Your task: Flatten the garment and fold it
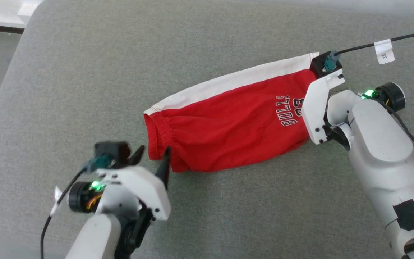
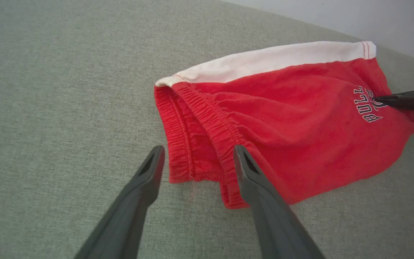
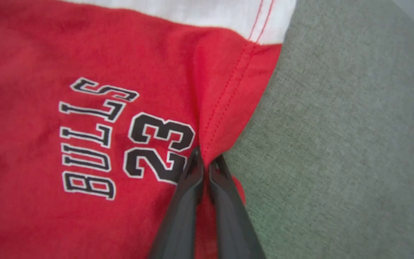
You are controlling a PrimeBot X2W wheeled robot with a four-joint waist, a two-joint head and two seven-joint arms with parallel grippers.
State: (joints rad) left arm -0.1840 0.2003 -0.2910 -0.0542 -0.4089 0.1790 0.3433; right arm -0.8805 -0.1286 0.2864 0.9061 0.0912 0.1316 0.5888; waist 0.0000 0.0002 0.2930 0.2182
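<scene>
Bright, even, diffuse lighting throughout. Just a thin, soft shadow under the near edge of the garment (image 1: 228,126). Slightly smeared by motion around the left gripper (image 1: 153,153) in the head view. Soft and out of focus close up in the right wrist view, most at the fingers (image 3: 182,208). Bent by the wide lens toward both wrist views' edges.

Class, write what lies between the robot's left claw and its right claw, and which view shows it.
The garment: one end by the open left claw, the other pinched in the right claw; the left wrist view shows it.
</scene>
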